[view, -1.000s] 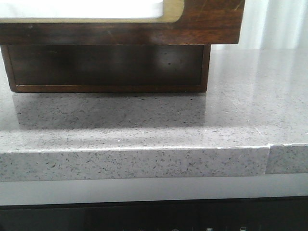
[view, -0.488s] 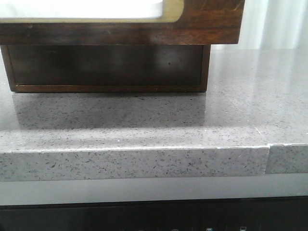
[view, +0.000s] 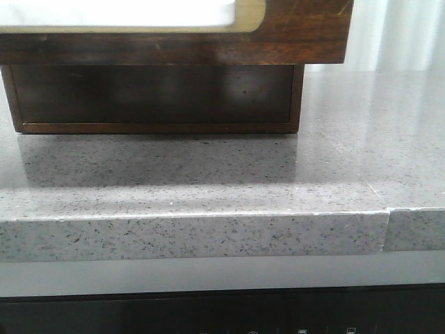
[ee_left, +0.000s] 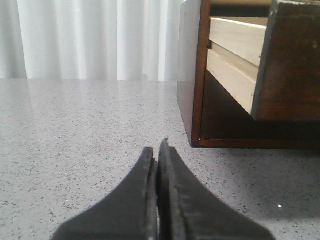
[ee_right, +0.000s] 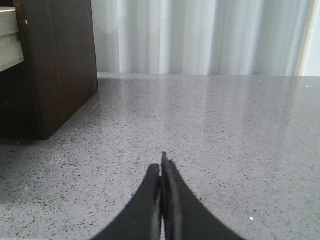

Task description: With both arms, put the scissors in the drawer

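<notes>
- Your left tool (ee_left: 157,152) is pinched fully closed with nothing in it, low over the grey tabletop (ee_left: 75,135).
- The drawer (ee_left: 280,55) sticks out of its cabinet just ahead of that tool.
- Your right tool (ee_right: 162,167) is clamped closed too, empty.
- Scissors aren't visible anywhere.

Left gripper (ee_left: 157,150) seen from its wrist camera: two dark fingers (ee_left: 141,195) pressed flat together, tips meeting in a narrow point, nothing between them. Poised low over the table, tips just above the surface. Right gripper (ee_right: 162,167) likewise closed, black fingers (ee_right: 182,210) touching along their length, empty, pointing level across the table. Neither arm visible from the front camera.
</notes>
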{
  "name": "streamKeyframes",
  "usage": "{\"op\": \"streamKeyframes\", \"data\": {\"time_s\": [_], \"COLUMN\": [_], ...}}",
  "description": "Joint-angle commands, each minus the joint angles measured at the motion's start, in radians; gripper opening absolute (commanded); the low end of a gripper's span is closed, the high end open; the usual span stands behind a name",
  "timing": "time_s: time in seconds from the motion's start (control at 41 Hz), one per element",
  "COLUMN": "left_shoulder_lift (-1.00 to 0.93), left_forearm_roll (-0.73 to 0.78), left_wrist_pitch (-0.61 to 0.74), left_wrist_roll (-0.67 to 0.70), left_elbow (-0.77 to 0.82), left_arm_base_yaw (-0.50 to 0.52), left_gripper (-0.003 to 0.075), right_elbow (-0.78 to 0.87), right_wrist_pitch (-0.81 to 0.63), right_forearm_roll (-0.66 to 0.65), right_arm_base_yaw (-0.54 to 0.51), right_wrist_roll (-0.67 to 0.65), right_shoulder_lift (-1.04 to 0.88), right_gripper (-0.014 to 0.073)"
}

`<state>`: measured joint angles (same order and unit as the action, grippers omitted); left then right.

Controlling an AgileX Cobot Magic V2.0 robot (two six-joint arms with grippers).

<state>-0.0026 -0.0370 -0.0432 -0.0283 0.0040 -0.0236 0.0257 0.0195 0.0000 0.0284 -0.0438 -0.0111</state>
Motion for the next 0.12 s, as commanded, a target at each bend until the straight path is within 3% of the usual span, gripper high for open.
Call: {"op": "streamKeyframes", "data": {"time_s": [0.0,0.098], "left_shoulder_lift": [-0.019,-0.019], "left_forearm_roll": [0.000,0.000], "left_wrist_pitch": [0.084,0.084], "left_wrist_roll": [0.008,0.008], "left_elbow": [0.025,0.025], "left_arm_base_yaw": [0.000,0.000], "left_gripper": [-0.0020,-0.0020], "right_elbow": [0.002,0.002], "right_wrist_pitch": [-0.079,-0.079], "right_forearm_roll": [-0.012,-0.012], "right_arm_base_yaw": [-0.004,-0.004], "right_wrist_roll": [0.004,0.004], "right_shoulder_lift": [-0.016,-0.016], "right_gripper": [-0.0067,-0.0067]}}
